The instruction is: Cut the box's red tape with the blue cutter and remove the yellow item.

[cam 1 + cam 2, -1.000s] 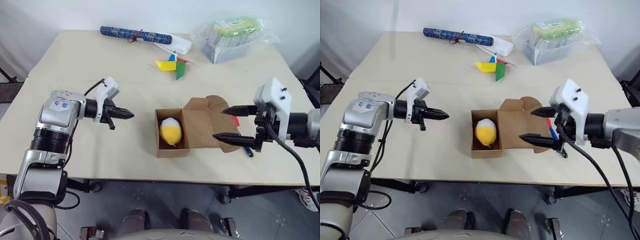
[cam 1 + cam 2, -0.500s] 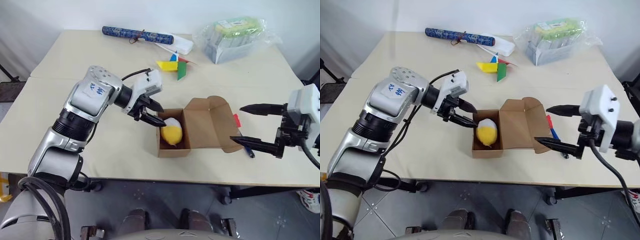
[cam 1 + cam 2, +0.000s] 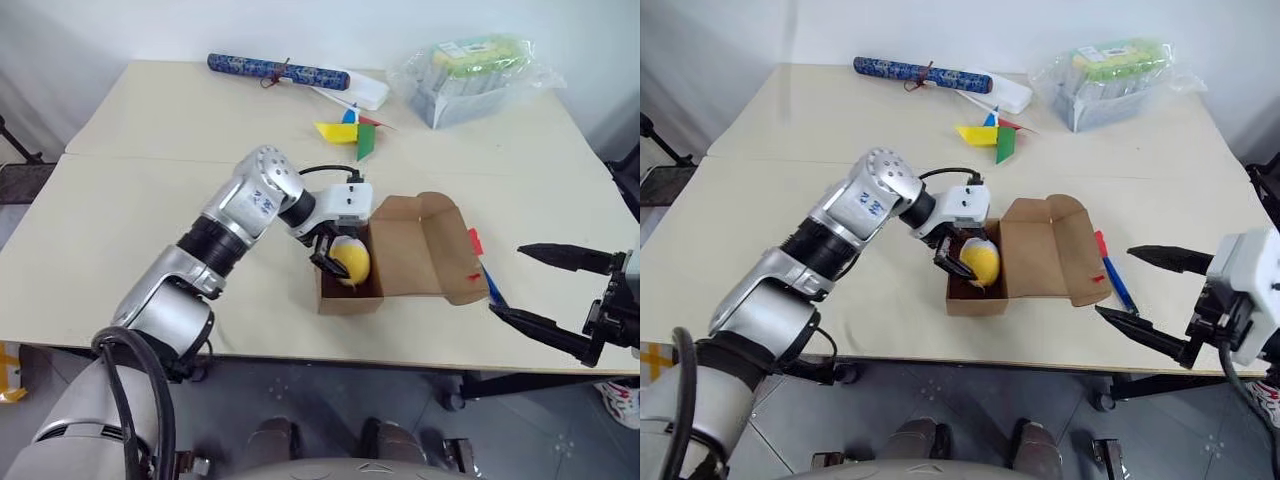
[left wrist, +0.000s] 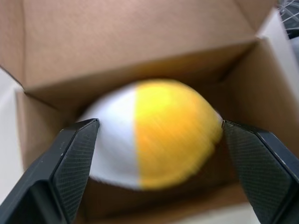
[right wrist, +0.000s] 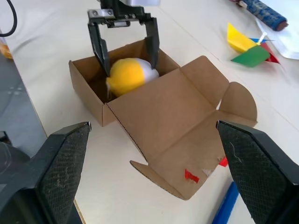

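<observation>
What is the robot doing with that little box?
The robot is trying to get the yellow and white ball out of the brown box, whose lid lies folded open. Its left pincer is open, reaching into the box, with a finger on each side of the ball. The right pincer, also open and empty, waits off to the side. The blue cutter lies on the table next to the lid.

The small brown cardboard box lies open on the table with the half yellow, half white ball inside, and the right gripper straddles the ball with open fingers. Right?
Not quite: the left gripper straddles the half yellow, half white ball, as the right wrist view shows. The right gripper hangs open beside the small brown cardboard box.
</observation>
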You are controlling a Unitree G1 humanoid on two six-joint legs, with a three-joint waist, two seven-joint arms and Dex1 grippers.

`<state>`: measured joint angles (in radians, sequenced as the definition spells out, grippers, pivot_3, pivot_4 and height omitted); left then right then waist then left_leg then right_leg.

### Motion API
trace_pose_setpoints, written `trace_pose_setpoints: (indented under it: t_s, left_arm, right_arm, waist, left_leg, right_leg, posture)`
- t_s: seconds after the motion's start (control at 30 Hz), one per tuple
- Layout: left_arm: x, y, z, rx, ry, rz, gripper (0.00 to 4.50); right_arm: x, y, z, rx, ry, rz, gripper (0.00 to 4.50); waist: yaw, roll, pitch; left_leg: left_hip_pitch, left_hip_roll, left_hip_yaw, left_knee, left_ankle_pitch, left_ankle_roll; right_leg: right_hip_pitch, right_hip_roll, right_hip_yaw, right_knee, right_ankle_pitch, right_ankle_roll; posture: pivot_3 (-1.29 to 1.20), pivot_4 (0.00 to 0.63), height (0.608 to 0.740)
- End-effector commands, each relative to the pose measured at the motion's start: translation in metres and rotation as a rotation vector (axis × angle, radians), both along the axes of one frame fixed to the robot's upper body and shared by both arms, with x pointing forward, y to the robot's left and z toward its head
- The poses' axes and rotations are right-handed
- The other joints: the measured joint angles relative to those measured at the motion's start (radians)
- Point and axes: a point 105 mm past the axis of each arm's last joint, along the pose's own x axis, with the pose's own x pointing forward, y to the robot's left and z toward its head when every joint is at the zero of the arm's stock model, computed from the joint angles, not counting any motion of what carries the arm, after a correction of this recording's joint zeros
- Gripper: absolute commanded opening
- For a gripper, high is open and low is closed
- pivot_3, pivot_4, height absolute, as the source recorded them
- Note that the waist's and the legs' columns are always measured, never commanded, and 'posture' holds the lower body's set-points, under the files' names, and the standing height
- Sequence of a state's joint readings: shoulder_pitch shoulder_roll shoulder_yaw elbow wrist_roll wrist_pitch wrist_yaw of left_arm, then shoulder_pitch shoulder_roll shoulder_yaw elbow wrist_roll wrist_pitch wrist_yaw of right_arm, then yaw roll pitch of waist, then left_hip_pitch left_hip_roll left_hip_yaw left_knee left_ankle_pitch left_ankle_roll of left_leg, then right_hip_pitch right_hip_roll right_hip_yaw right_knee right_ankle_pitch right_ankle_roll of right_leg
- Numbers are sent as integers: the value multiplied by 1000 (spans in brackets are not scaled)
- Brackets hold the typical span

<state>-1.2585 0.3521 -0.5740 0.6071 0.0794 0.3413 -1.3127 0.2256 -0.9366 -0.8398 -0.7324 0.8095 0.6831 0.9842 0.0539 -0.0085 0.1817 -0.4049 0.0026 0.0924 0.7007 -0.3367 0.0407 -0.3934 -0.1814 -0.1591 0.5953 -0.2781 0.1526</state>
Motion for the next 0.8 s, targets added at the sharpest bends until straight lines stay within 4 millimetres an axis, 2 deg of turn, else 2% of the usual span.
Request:
trace_pose_setpoints:
  t_s: [0.03, 0.07, 0.17, 0.3, 0.53, 0.63, 0.7, 0.8]
  left_arm:
    - [1, 0, 1, 55, -56, -59, 4484]
    - [1, 0, -3, 66, -55, -65, 4484]
    - [1, 2, -8, 88, -57, -71, 3908]
    - [2, -1, -5, 65, -69, -72, 2681]
    - [5, -4, 14, -13, -80, -48, 895]
    - [3, -5, 23, -49, -82, -42, 291]
    - [3, -5, 30, -76, -88, -30, 101]
    - [4, -2, 42, -138, -98, 15, 97]
  right_arm:
    - [-7, 0, 8, -13, -50, -27, 4500]
    - [-8, -1, 8, -14, -52, -35, 4500]
    - [-11, -2, 7, -22, -50, -52, 4500]
    - [-12, -6, 11, -1, -66, -71, 4500]
    - [-11, -10, 17, 84, -97, -69, 4500]
    - [-11, -11, 17, 85, -96, -66, 4500]
    - [-10, -12, 16, 81, -93, -66, 4500]
    - [-9, -12, 18, 78, -96, -64, 4500]
  waist:
    - [-3, 0, 0]
    - [-3, 0, 0]
    - [-1, 0, 0]
    - [-1, 0, 0]
    - [-1, 0, 0]
    - [-1, 0, 0]
    - [-1, 0, 0]
    - [-1, 0, 0]
  left_leg:
    - [0, 0, 0, 0, 0, 0]
    - [0, 0, 0, 0, 0, 0]
    - [0, 0, 0, 0, 0, 0]
    - [0, 0, 0, 1, 0, 0]
    - [0, 0, 0, 1, 0, 0]
    - [0, 0, 0, 1, 0, 0]
    - [0, 0, 0, 1, 0, 0]
    - [0, 0, 0, 1, 0, 0]
  right_leg:
    - [0, 0, 0, 0, 0, 0]
    - [0, 0, 0, 1, 0, 0]
    - [0, 0, 0, 0, 0, 0]
    - [0, 0, 1, 0, 0, 0]
    - [0, 0, 1, 1, 0, 0]
    - [0, 0, 1, 1, 0, 0]
    - [0, 0, 0, 1, 0, 0]
    - [0, 0, 0, 1, 0, 0]
  posture:
    - [0, 150, 740]
    - [0, 150, 740]
    - [0, 150, 740]
    - [0, 150, 740]
    - [0, 150, 740]
    - [0, 150, 740]
    - [0, 150, 740]
    - [0, 150, 740]
